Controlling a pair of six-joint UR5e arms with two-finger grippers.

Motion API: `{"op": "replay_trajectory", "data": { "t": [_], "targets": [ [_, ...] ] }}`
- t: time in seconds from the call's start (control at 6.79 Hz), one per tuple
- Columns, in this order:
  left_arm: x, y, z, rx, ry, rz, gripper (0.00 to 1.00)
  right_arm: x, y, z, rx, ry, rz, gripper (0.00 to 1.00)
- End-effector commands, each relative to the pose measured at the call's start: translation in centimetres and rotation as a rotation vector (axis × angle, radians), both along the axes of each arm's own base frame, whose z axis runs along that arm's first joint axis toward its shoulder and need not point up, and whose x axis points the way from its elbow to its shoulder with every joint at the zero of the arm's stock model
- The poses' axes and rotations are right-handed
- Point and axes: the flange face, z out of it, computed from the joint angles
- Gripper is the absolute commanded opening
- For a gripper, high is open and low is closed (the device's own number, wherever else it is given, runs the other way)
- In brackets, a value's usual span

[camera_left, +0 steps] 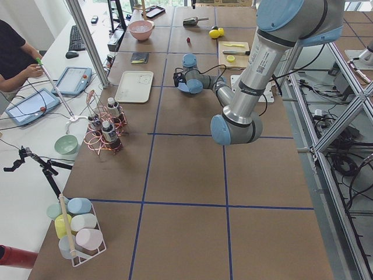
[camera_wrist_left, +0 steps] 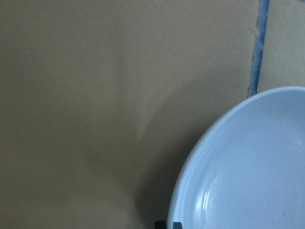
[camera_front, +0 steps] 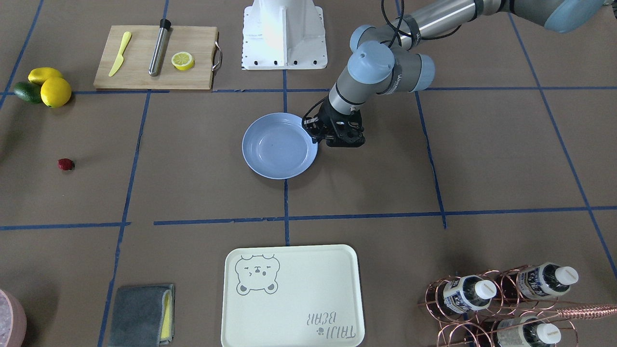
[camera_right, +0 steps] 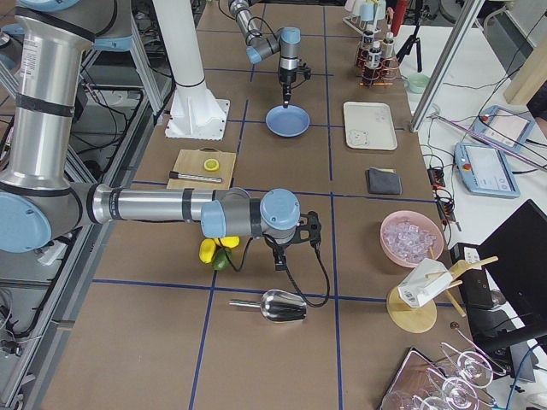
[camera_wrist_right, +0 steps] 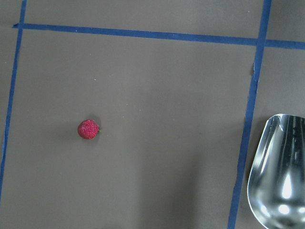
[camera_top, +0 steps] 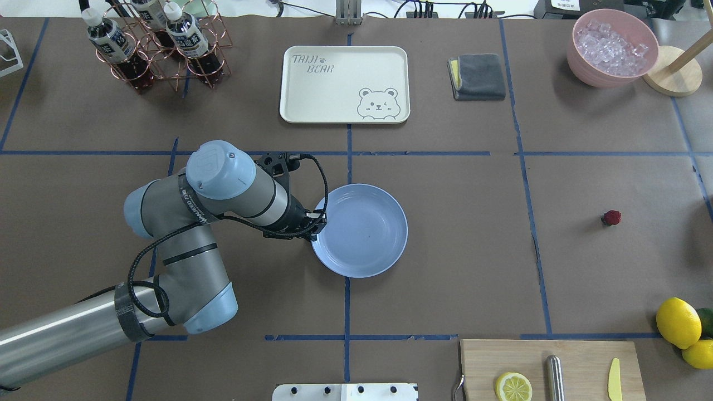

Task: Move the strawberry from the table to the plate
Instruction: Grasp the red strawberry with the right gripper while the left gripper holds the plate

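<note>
The strawberry (camera_front: pixel 66 164) (camera_top: pixel 611 218) is small and dark red and lies alone on the brown table (camera_top: pixel 473 267), far from the plate. The right wrist view looks straight down on the strawberry (camera_wrist_right: pixel 88 129), left of centre. The light-blue plate (camera_front: pixel 279 145) (camera_top: pixel 362 231) sits empty mid-table. My left gripper (camera_top: pixel 317 224) (camera_front: pixel 315 136) stands at the plate's rim. In the left wrist view its two tips sit close together on the rim (camera_wrist_left: pixel 183 200). My right gripper (camera_right: pixel 280 260) shows only in the exterior right view, and it is wide open.
Two lemons and an avocado (camera_front: pixel 29 92) lie near the strawberry. A cutting board (camera_front: pixel 154 58) holds a knife, a steel rod and a lemon half. A bear tray (camera_front: pixel 291 296), a grey cloth (camera_front: pixel 142 315), a bottle rack (camera_front: pixel 496 299), an ice bowl (camera_top: pixel 613 47) and a metal scoop (camera_wrist_right: pixel 281 171) stand around.
</note>
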Motion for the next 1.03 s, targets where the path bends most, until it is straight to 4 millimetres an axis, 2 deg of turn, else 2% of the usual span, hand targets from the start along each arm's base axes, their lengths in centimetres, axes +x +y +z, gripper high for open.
{"op": "replay_trajectory", "data": {
  "t": [0.0,0.15,0.29,0.44,0.59,0.88],
  "targets": [
    [-0.1,0.1,0.5,-0.004,-0.007,0.0,0.18,-1.2,-0.2,-0.6,0.013,0.002,-0.027,1.0],
    [-0.3,0.1,0.4,-0.002,-0.004,0.0,0.46,-3.0,-0.5,-1.7,0.035,0.0,-0.069,1.0],
    [-0.9,0.2,-0.2,0.006,0.012,-0.003,0.5,-5.0,-0.5,-2.9,-0.032,0.003,-0.056,1.0],
    [-2.0,0.6,-0.8,0.015,0.03,-0.005,0.52,-7.7,-0.5,-3.7,-0.013,0.026,-0.052,1.0],
    [-2.6,1.0,-1.1,0.018,0.039,-0.006,0.54,-11.0,-0.4,-4.6,-0.008,0.077,0.03,1.0],
    [-2.6,1.0,-1.0,0.018,0.038,-0.008,0.54,-19.8,1.1,-5.5,-0.004,0.145,0.163,1.0]
  ]
}}
